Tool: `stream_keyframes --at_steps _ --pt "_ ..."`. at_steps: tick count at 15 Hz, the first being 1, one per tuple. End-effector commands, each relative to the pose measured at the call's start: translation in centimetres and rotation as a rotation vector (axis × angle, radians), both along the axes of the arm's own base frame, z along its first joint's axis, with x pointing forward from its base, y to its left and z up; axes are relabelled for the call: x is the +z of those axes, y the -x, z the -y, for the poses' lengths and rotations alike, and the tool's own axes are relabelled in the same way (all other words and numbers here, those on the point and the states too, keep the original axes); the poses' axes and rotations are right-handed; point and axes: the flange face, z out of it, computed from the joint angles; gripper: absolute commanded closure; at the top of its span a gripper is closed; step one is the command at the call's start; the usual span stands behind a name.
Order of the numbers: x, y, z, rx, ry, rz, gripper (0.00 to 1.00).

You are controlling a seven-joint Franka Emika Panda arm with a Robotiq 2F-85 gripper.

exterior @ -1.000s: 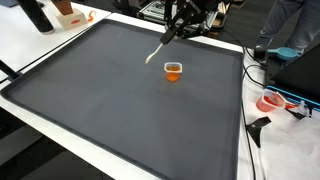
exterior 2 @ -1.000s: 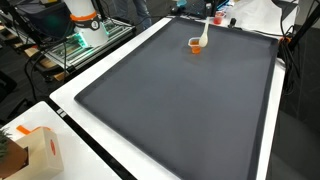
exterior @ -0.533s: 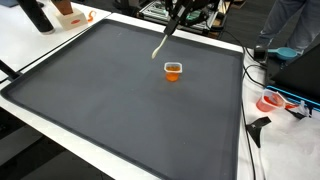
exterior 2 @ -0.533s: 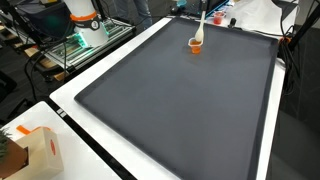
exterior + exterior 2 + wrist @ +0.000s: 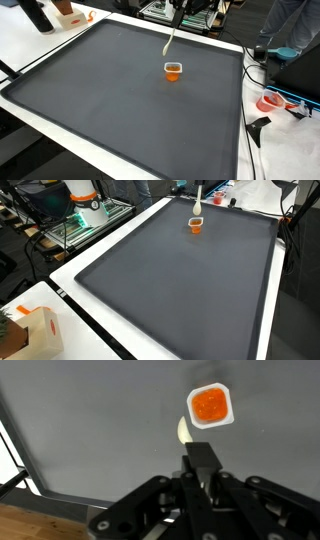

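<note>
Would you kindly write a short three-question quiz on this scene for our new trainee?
1. True or false: the hand is shut on a white spoon.
2. The small cup holds something: A) orange, B) green, C) blue.
3. What surface does the small cup stand on?

Key: 1 true; 2 A; 3 the black mat.
</note>
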Motion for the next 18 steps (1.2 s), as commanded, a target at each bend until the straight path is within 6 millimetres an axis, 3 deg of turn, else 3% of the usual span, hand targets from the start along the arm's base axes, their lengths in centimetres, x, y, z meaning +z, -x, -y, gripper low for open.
stream_keyframes --at_steps 1,18 --pt "0.4 1.7 1.4 0.036 -0.069 -0.015 0.97" --pt "1.3 3.5 2.7 0.139 -0.156 -0.031 0.97"
